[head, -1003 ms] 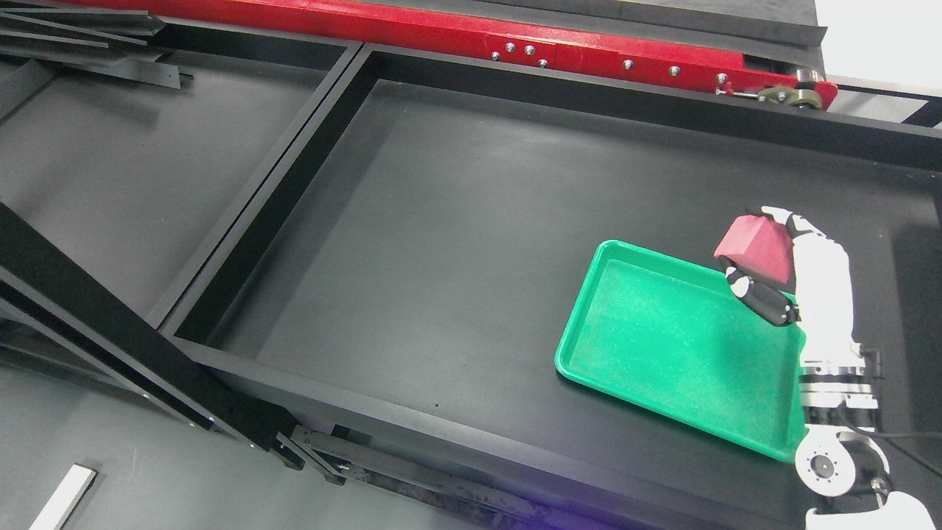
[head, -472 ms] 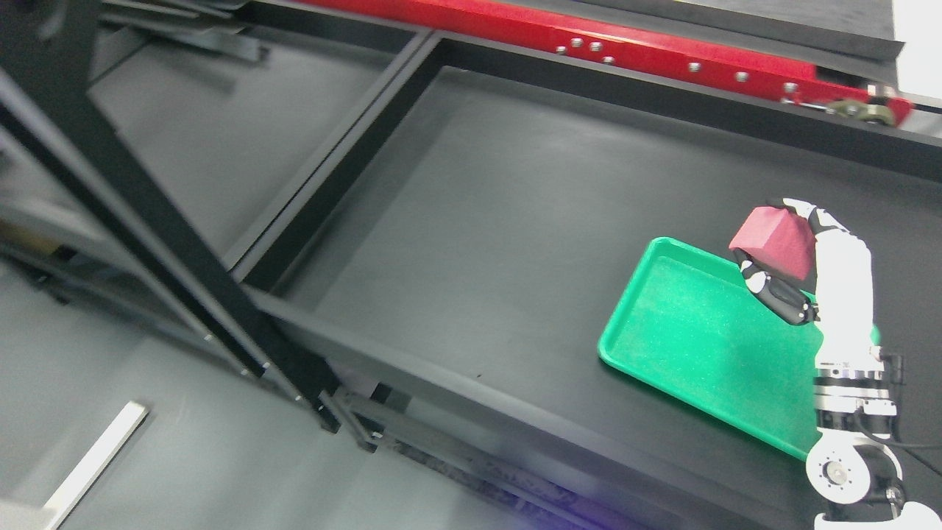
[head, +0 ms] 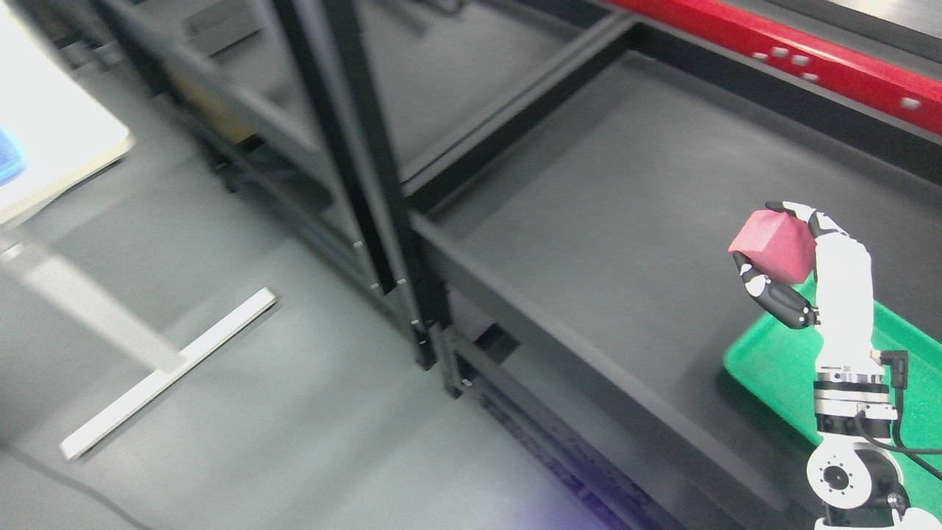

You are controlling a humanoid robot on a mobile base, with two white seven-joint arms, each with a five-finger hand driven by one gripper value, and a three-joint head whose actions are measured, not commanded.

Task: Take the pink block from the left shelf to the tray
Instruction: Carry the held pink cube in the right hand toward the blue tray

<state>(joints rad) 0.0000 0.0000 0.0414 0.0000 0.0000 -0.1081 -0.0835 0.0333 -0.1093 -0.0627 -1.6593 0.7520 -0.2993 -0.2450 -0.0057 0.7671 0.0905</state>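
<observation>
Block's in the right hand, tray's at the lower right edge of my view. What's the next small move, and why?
Probably keep the block held up and turn left, away from the shelf. It grips the pink block above the dark shelf floor, just past the corner of the green tray, so releasing now would likely miss the tray.

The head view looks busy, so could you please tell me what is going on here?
The right robot hand is holding a pink block in its fingers, lifted above the dark shelf surface. A green tray lies on that surface just below and to the right of the block, partly cut off by the picture's edge. The block has not been set in the tray yet. The left arm is out of view, and the picture is somewhat blurred.
</observation>
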